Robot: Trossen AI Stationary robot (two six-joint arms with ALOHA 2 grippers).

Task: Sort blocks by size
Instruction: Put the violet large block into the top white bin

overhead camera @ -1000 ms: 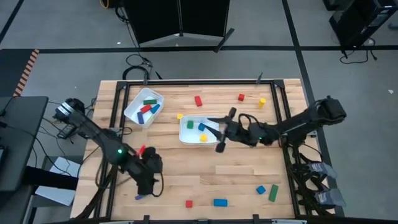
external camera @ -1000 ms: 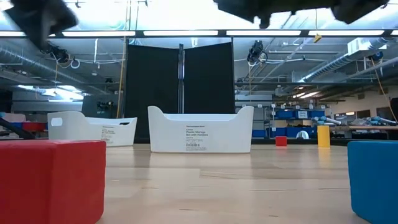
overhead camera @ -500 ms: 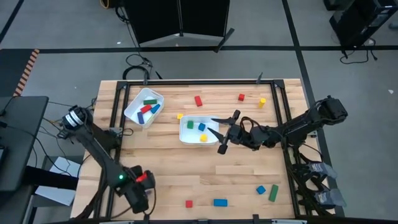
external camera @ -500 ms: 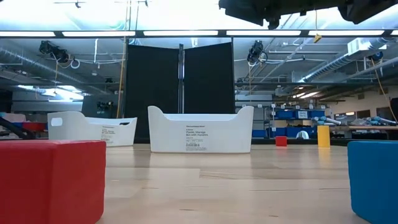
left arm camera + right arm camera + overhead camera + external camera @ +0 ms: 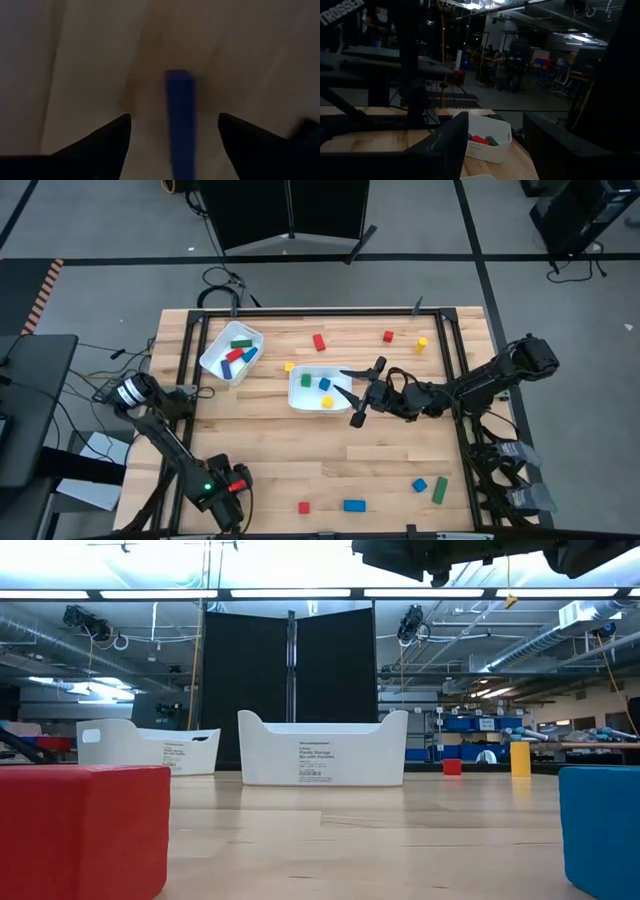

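My left gripper (image 5: 172,145) hangs low over the near-left corner of the wood table (image 5: 400,455), fingers spread wide, holding nothing. A long blue bar (image 5: 181,120), smooth w/ square edges, lies on the planks between them. My right gripper (image 5: 352,390) sits mid-table just beside the center bin (image 5: 295,390), fingers half open, empty.

Both bins are white plastic w/ curved walls. Center bin holds small cubes: green, blue, yellow. Far-left bin (image 5: 213,360) holds longer bars: green, red, blue.

Loose blocks: red bar (image 5: 319,342), red cube (image 5: 388,336), yellow piece (image 5: 422,343) and yellow cube (image 5: 289,366) toward the far edge; red cube (image 5: 304,507), blue bar (image 5: 354,505), blue cube (image 5: 419,485), green bar (image 5: 439,490) near the front.
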